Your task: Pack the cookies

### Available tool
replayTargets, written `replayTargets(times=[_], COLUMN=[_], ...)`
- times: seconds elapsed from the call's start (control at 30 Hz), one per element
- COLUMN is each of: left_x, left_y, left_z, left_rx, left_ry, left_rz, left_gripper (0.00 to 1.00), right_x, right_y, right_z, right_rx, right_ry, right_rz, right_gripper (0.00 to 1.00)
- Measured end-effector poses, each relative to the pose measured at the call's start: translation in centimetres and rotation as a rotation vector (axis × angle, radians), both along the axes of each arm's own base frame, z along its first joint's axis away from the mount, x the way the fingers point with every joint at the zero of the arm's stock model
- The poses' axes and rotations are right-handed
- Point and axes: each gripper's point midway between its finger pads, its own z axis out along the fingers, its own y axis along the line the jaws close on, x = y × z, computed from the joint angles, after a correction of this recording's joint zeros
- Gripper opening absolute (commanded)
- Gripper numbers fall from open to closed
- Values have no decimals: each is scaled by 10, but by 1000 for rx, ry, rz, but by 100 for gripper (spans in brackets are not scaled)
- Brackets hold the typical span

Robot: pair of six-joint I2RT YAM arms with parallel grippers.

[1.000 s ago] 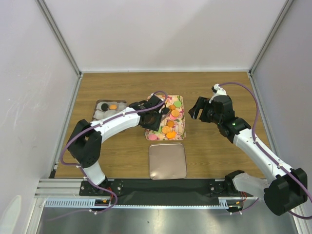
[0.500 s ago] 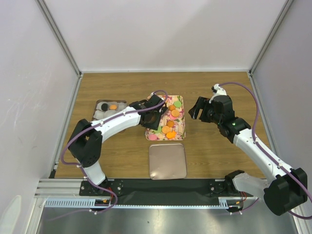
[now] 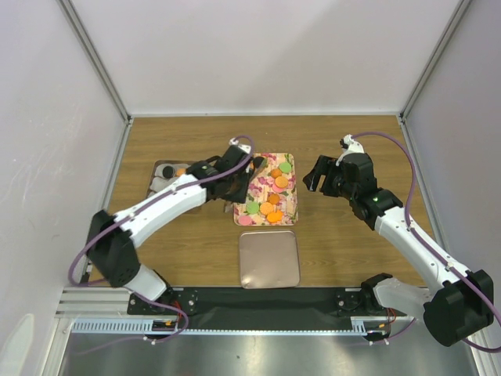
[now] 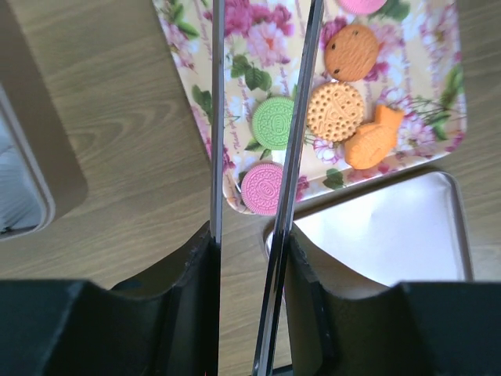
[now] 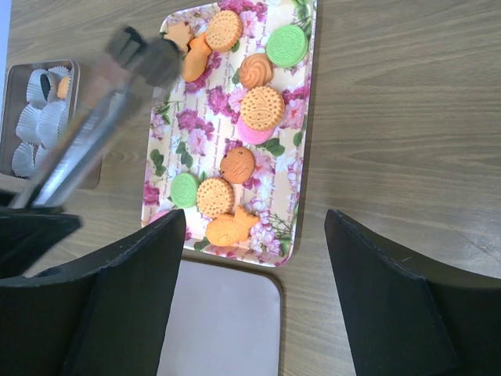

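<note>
Packing looks barely begun: most cookies [image 5: 262, 107] lie on the floral tray [image 5: 200, 129], a couple in the tin [image 4: 59, 168] left of it, while the left end effector [image 4: 250, 266] grips tongs [image 4: 215, 117] and the right end effector [image 5: 254, 258] gapes empty.

Tongs [image 5: 90, 129] blurred, metal lid [image 5: 227, 313] cropped, green cookie [image 4: 270, 123] partly behind tongs

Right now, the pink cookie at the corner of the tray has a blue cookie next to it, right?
Not blue. The left wrist view shows that the cookie next to the pink cookie at the corner of the tray is green.
</note>
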Motion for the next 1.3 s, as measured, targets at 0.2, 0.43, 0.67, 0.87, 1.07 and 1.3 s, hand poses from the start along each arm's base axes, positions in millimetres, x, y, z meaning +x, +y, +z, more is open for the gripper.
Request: replayTargets(times=[0.2,0.43,0.67,0.87,1.07,1.3], left_x=[2,-5,-18,-16,-10,-5], left_y=[49,140,174,172,167,169], left_z=[46,37,6,-3,-13,-21], left_rx=[-83,-64,-40,-64,-68,-60], left_ry=[-107,-113,-24,3,30,46], left_rz=[112,349,437,426,408,415], left_gripper=[40,41,41,42,42,42], right_x=[0,0,0,0,0,0], right_y=[0,0,0,1,1,1], right_z=[0,0,0,0,0,0], right_rx=[0,1,1,3,3,3], right_ry=[0,0,0,1,0,0], right_rz=[1,1,1,5,5,5], right_gripper=[78,79,78,78,78,78])
